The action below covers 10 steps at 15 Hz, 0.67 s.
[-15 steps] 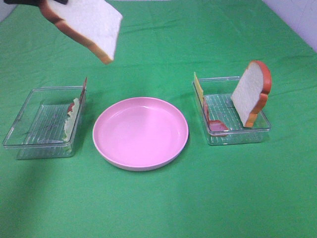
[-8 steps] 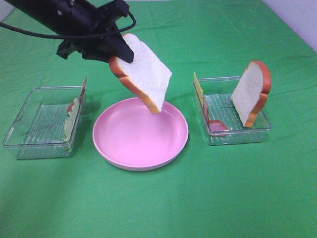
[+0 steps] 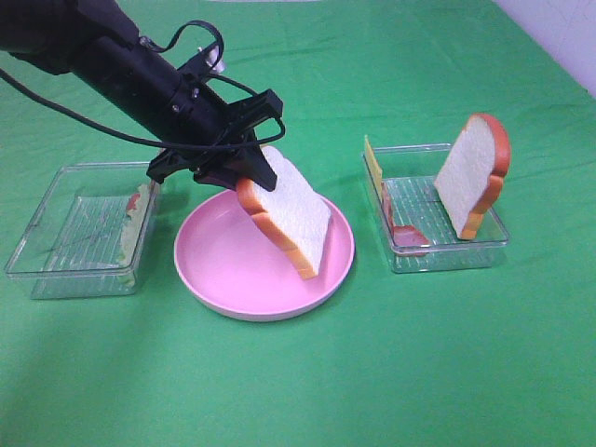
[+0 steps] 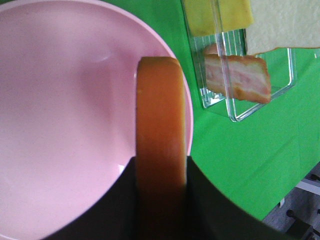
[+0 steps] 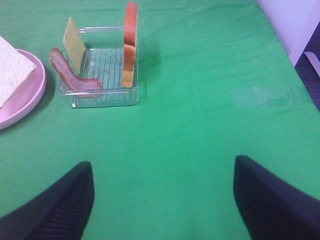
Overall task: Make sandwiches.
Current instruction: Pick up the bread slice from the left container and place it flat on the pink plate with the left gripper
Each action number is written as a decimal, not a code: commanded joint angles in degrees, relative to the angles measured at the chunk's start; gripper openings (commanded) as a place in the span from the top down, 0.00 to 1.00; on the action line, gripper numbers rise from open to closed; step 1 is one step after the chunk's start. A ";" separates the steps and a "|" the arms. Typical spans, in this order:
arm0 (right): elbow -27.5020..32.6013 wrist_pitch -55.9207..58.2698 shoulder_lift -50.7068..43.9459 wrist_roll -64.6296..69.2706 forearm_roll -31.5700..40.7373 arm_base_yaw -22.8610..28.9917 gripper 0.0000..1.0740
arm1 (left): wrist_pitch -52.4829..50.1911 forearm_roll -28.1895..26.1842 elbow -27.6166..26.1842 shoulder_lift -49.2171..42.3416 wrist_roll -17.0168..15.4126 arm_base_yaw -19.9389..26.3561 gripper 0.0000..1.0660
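Green cloth (image 3: 372, 372) covers the whole table, and three containers stand on it in a row. At the middle is the round pink plate (image 3: 219, 270), with nothing lying flat in it. The left gripper (image 3: 250, 175) is clamped on the crust of the held bread slice (image 3: 293, 219), which hangs tilted over the plate's right half. Whether its lower corner touches the plate cannot be told.

To the left, the left clear tray (image 3: 37, 244) has pale lettuce (image 3: 136, 216) leaning against its right wall. A reddish bit beside the lettuce is too small to make out, and the black arm covers that tray's far right corner.

To the right, the right clear tray (image 3: 447, 256) holds a yellow cheese slice (image 3: 373, 168) upright against its left wall and a bacon strip (image 3: 407, 235) slumped in the near left corner. A second bread slice (image 3: 470, 177) stands on edge toward the right side.

From the left wrist view only the orange-brown crust edge of the held slice shows between the dark fingers. The right gripper (image 5: 164, 199) appears only in its own wrist view, jaws spread wide over bare cloth, well apart from the right tray.
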 commanded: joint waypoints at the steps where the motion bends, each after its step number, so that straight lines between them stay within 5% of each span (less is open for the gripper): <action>1: 0.11 -0.69 -0.80 -0.52 0.00 -0.23 0.32 | -0.92 -0.69 0.17 1.72 -0.34 -0.23 0.92; 10: 0.11 -0.69 -0.80 -0.52 0.00 -0.23 0.32 | -2.75 -0.80 0.17 4.70 -0.17 -2.23 0.86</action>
